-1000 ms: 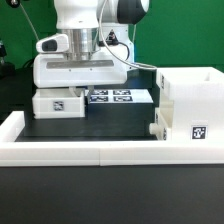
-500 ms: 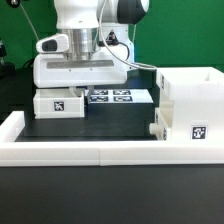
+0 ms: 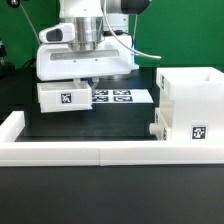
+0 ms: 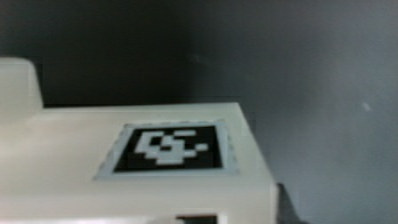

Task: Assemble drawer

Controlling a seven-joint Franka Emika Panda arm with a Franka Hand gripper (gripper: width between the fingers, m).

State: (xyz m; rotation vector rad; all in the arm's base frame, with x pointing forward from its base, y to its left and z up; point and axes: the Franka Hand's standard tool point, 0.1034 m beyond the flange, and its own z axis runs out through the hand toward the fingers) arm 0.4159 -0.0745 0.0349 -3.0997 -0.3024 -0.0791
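Exterior view, left to right. A low white plastic border wall [image 3: 20, 125] runs along the near edge of the black surface [image 3: 110, 125]. Behind it, towards the exterior view's left, a small white tagged drawer tray is carried clear of the surface, just below the large white gripper body. The fingers [image 3: 88, 50] are nearly closed, clamped on a wall of the small tray and holding it up. Beside the small tray lies the flat white marker board [image 3: 122, 97]. At the exterior view's right stands the tall white boxy drawer case [image 3: 190, 100], its tag facing the camera and a small round knob [image 3: 153, 130] at its lower corner. The wrist view shows only a white tagged panel [image 4: 169, 150], probably the small tray's top. The parts look like light, stiff, smooth plastic, likely slippery; a hold across opposite thin walls seems soundest.
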